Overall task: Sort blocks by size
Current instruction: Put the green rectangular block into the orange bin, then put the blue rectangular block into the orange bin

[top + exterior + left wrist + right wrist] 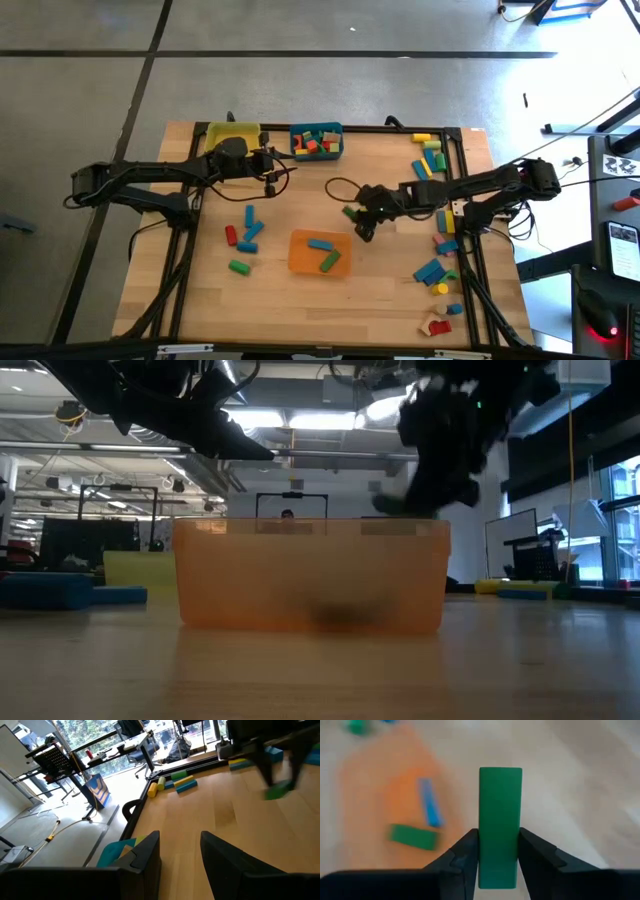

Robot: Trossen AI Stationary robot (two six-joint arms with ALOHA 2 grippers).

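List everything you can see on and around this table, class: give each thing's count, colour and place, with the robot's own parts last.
Orange bin: one, table centre, holding a blue and a green block.
Teal bin: one, far edge, full of mixed blocks.
Yellow bin: one, far edge, left of teal.
Loose blocks: several, mixed colours, left of the orange bin; many more along the right side.
Green block: one, in the right pincer.
Left pincer: open, empty, near the teal bin.
Right pincer: shut on the green block, beside the orange bin.

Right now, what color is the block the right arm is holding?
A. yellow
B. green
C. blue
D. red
B: the right wrist view shows a green block clamped between the right end effector's fingers, beside the orange bin.
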